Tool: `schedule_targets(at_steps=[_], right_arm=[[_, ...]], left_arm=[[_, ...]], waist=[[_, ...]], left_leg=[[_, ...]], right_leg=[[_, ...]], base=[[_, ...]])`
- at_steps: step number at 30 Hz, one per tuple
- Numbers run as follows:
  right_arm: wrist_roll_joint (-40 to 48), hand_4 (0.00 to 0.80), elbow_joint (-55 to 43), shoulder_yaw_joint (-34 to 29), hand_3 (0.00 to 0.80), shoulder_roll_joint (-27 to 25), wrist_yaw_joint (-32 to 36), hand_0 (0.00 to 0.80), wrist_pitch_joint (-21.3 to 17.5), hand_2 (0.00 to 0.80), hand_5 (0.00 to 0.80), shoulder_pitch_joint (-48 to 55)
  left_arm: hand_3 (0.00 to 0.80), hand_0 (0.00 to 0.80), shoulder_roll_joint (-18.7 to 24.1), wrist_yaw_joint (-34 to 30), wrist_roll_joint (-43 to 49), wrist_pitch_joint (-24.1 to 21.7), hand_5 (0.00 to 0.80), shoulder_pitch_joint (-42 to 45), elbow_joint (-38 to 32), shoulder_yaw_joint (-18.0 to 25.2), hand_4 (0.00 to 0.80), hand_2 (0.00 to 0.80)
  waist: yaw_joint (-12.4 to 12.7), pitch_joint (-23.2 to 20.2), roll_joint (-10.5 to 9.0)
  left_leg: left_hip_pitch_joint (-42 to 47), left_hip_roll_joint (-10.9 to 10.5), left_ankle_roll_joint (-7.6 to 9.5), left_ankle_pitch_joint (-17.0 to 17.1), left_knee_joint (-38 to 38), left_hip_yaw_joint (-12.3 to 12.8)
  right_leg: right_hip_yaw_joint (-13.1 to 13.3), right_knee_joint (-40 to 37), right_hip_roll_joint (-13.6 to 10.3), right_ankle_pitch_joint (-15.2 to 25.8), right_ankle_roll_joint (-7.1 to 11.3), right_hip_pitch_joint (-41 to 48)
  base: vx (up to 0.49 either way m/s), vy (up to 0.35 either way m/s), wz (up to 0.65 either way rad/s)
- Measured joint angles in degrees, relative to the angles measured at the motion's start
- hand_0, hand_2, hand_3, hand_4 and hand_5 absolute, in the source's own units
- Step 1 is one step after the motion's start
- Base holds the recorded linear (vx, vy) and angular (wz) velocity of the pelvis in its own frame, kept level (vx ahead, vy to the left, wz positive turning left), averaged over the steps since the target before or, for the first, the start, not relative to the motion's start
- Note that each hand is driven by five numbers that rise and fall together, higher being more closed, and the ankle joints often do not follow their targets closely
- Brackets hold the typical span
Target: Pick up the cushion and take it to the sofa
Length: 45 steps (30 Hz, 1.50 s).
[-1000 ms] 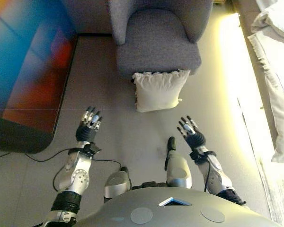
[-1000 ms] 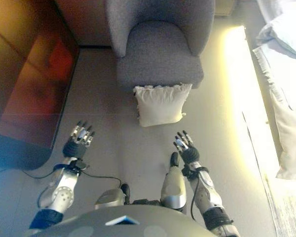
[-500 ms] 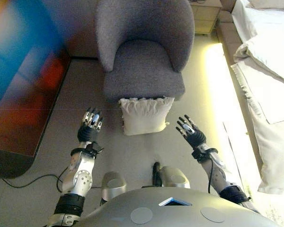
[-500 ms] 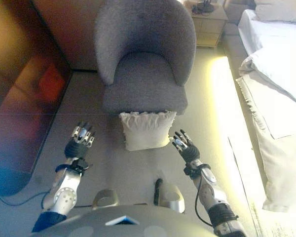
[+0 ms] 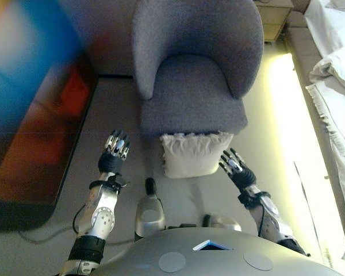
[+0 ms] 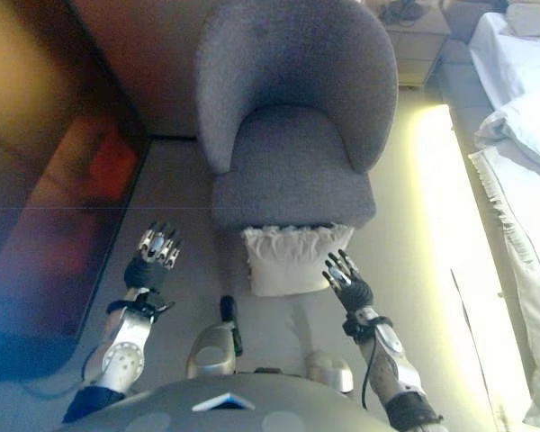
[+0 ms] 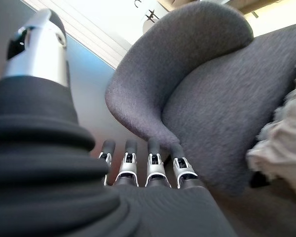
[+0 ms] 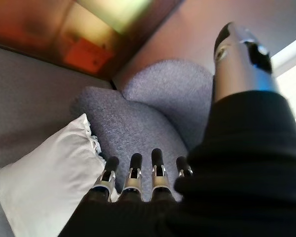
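Note:
A white frilled cushion (image 5: 194, 154) stands on the floor, leaning against the front of a grey armchair (image 5: 192, 86). My left hand (image 5: 114, 152) is open, held off the cushion's left side with a gap between. My right hand (image 5: 234, 167) is open too, its fingers right by the cushion's right edge; whether they touch it I cannot tell. The left wrist view shows the cushion's frill (image 7: 278, 148) past straight fingers (image 7: 155, 168). In the right wrist view the cushion (image 8: 47, 182) lies beside the straight fingers (image 8: 130, 180).
A dark glossy cabinet (image 5: 29, 109) fills the left side. A bed with white bedding (image 5: 336, 86) runs along the right, with a lit strip of floor (image 5: 282, 103) beside it. A small wooden nightstand (image 6: 416, 36) stands behind the armchair.
The view has shifted as I came closer. Both hands now sit nearer the cushion, the right one up beside its right edge.

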Motion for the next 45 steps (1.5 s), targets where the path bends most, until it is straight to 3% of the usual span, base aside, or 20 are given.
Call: schedule_targets(at_steps=[1,2,4,7,9,12,14,17,20,22,25,26,30,32,36,38,39,41,43,45], right_arm=[[0.0,0.000,-0.2,1.0,0.000,0.8,-0.1,0.000,0.0,0.000,0.000,-0.4],[0.0,0.000,0.1,1.6,0.000,1.1,-0.7,0.000,0.3,0.000,0.000,-1.4],[0.5,0.000,0.2,1.6,0.000,2.3,-1.9,0.000,0.9,0.000,0.000,-4.8],[0.4,0.000,2.1,1.5,0.000,4.0,-2.8,0.000,0.8,0.000,0.000,-7.9],[0.2,0.000,2.1,1.6,0.000,4.8,-2.9,0.000,0.8,0.000,0.000,-8.1],[-0.8,0.000,2.2,1.7,0.000,4.9,-2.7,0.000,0.9,0.000,0.000,-7.2],[-0.8,0.000,2.3,1.6,0.000,4.8,-2.4,0.000,0.8,0.000,0.000,-7.4],[-0.8,0.000,2.3,1.7,0.000,4.4,-1.9,0.000,0.9,0.000,0.000,-7.3],[-0.7,0.000,2.4,1.8,0.000,4.3,-1.3,0.000,1.0,0.000,0.000,-7.3],[-0.7,0.000,2.4,1.6,0.000,4.3,-1.3,0.000,1.1,0.000,0.000,-7.4],[-0.7,0.000,3.7,1.5,0.000,5.0,-1.2,0.000,1.6,0.000,0.000,-7.6],[-0.7,0.000,4.5,1.2,0.000,5.2,-1.3,0.000,2.0,0.000,0.000,-7.8],[-0.7,0.000,4.4,-0.2,0.000,0.8,-1.2,0.000,2.6,0.000,0.000,-9.1],[-0.7,0.000,4.3,-0.1,0.000,-0.3,-1.7,0.000,3.2,0.000,0.000,-10.0],[-0.7,0.000,3.6,1.9,0.000,0.2,-3.6,0.000,4.9,0.000,0.000,-10.6],[-0.7,0.000,3.6,2.3,0.000,0.5,-4.0,0.000,4.8,0.000,0.000,-10.7],[-0.7,0.000,3.5,2.0,0.000,0.3,-4.1,0.000,4.0,0.000,0.000,-10.7],[-1.3,0.000,3.3,1.3,0.000,-1.1,-4.6,0.000,1.7,0.000,0.000,-9.9],[-2.5,0.000,3.5,0.3,0.000,-2.3,-5.7,0.000,-0.1,0.000,0.000,-9.2],[-3.0,0.000,3.4,0.4,0.000,-1.9,-5.8,0.000,-0.5,0.000,0.000,-9.2]], left_arm=[[0.000,0.000,1.5,0.1,0.3,-0.1,0.000,-0.5,0.0,0.1,0.000,0.000],[0.000,0.000,1.7,0.3,0.3,-0.5,0.000,-0.9,0.3,0.1,0.000,0.000],[0.000,0.000,1.3,1.0,0.4,-0.8,0.000,-2.8,0.7,0.1,0.000,0.000],[0.000,0.000,0.4,0.9,0.5,-1.0,0.000,-4.0,1.1,-0.2,0.000,0.000],[0.000,0.000,0.5,0.9,1.3,-1.0,0.000,-3.2,1.4,0.2,0.000,0.000],[0.000,0.000,2.2,0.8,1.3,-0.9,0.000,-1.8,1.1,1.4,0.000,0.000],[0.000,0.000,2.9,0.4,1.3,-1.0,0.000,-0.6,1.1,3.2,0.000,0.000],[0.000,0.000,2.9,-0.8,1.1,-1.6,0.000,0.5,1.2,3.6,0.000,0.000],[0.000,0.000,2.9,-2.4,-0.3,-2.8,0.000,1.4,2.6,3.6,0.000,0.000],[0.000,0.000,2.9,-3.4,-1.3,-2.9,0.000,1.8,3.1,3.6,0.000,0.000],[0.000,0.000,4.8,-5.5,-1.4,-3.0,0.000,3.0,2.8,3.7,0.000,0.000],[0.000,0.000,5.4,-6.0,-1.5,-2.9,0.000,3.1,3.1,3.6,0.000,0.000],[0.000,0.000,1.7,-7.0,-1.1,-2.2,0.000,4.1,1.8,1.8,0.000,0.000],[0.000,0.000,0.9,-6.3,-0.1,-1.9,0.000,2.0,1.8,0.6,0.000,0.000],[0.000,0.000,1.1,-1.9,0.5,0.9,0.000,-2.1,2.2,-0.7,0.000,0.000],[0.000,0.000,1.0,-0.3,1.4,1.8,0.000,-3.6,2.8,-0.8,0.000,0.000],[0.000,0.000,1.0,-0.4,1.8,1.8,0.000,-3.8,3.4,-1.5,0.000,0.000],[0.000,0.000,0.9,-1.2,4.0,1.8,0.000,-4.0,4.3,-3.9,0.000,0.000],[0.000,0.000,0.9,-1.7,6.4,1.8,0.000,-4.1,4.4,-5.2,0.000,0.000],[0.000,0.000,1.1,-1.9,7.6,1.8,0.000,-3.8,4.7,-5.1,0.000,0.000]], waist=[[1.0,0.0,-1.74],[2.0,0.2,-2.20],[2.8,0.4,-1.31],[3.2,0.8,-0.38],[3.2,0.8,-0.25],[4.2,-0.2,-0.43],[4.1,-0.5,-0.69],[2.9,-0.5,-1.24],[0.9,-0.7,-2.86],[-0.3,-0.5,-3.96],[-0.7,-0.6,-6.64],[-0.7,-0.7,-7.64],[-1.1,-0.6,-1.73],[-3.8,-0.4,-1.46],[-5.3,-0.6,-3.17],[-5.3,-0.8,-3.23],[-5.2,-1.1,-2.37],[-5.3,-1.7,0.60],[-5.0,-1.6,2.51],[-5.0,-1.6,2.36]], left_leg=[[0.3,-2.0,1.70,-2.2,1.7,-0.4],[0.7,-2.9,1.78,-3.0,3.3,-0.3],[-0.3,-4.4,2.73,-7.9,7.8,-1.8],[1.3,-6.8,4.62,-9.9,7.8,-2.0],[3.3,-7.9,5.47,-10.8,7.2,-2.4],[6.0,-8.4,6.45,-10.7,4.1,-2.2],[7.4,-8.3,6.07,-10.4,2.5,-2.4],[8.5,-8.1,5.37,-10.5,1.4,-2.6],[9.2,-8.2,3.86,-11.2,1.0,-4.2],[9.7,-7.7,2.78,-11.4,1.0,-5.8],[10.7,-5.9,-1.73,-11.9,1.1,-8.4],[11.6,-4.6,-3.59,-11.8,0.7,-9.0],[12.3,1.8,-4.19,-16.0,3.8,-11.0],[12.6,2.5,-2.92,-15.2,2.6,-13.1],[10.1,3.2,-1.41,-10.6,6.4,-11.9],[8.9,3.2,1.49,-8.1,6.7,-10.9],[8.3,3.5,1.77,-7.6,5.8,-10.4],[6.6,4.0,1.31,-7.9,2.7,-8.7],[7.6,3.5,-4.76,-6.9,-0.2,-8.0],[8.7,2.1,-6.41,-6.3,-2.3,-7.6]], right_leg=[[-0.1,1.5,-0.6,-1.2,-0.50,0.3],[-1.2,2.0,-1.6,-1.4,-0.72,0.7],[-2.5,4.9,-3.6,-0.5,1.27,0.9],[-4.1,18.7,-6.7,-0.5,1.76,-4.1],[-3.6,27.1,-8.2,2.3,1.33,-7.0],[-6.1,32.3,-11.2,4.5,0.17,-10.9],[-9.0,24.6,-12.9,3.7,0.72,-11.3],[-9.3,11.3,-13.8,5.7,3.79,-11.8],[-9.1,-1.5,-15.2,11.9,7.94,-12.9],[-8.6,-7.5,-15.8,16.7,7.98,-13.8],[-7.3,-7.3,-15.2,15.8,7.15,-14.4],[-6.2,-6.2,-14.2,17.9,7.99,-14.3],[-6.3,-1.6,-7.5,15.5,6.80,-14.0],[-5.8,2.8,-6.5,11.5,6.04,-14.0],[-4.5,8.4,-5.6,5.2,4.36,-14.5],[-6.2,7.4,-6.1,4.8,3.77,-13.4],[-7.7,6.9,-6.6,5.0,3.53,-13.1],[-9.9,6.2,-6.8,5.3,4.00,-13.2],[-10.1,6.3,-7.5,5.6,5.41,-13.4],[-9.9,5.6,-9.1,5.8,5.95,-13.2]], base=[[0.308,0.192,-0.35],[0.253,0.212,-0.46],[0.267,0.271,-0.10],[0.321,0.287,0.29],[0.281,0.166,0.24],[0.227,-0.061,0.09],[0.207,-0.217,-0.08],[0.250,-0.262,0.05],[0.381,-0.232,0.15],[0.403,-0.168,0.41],[0.460,-0.175,0.49],[0.424,-0.179,0.48],[0.401,-0.206,0.19],[0.304,-0.182,0.60],[0.186,-0.077,0.57],[0.038,0.225,0.60],[0.024,0.270,0.57],[0.034,0.203,0.64],[0.085,0.084,0.41],[0.132,0.064,0.08]])
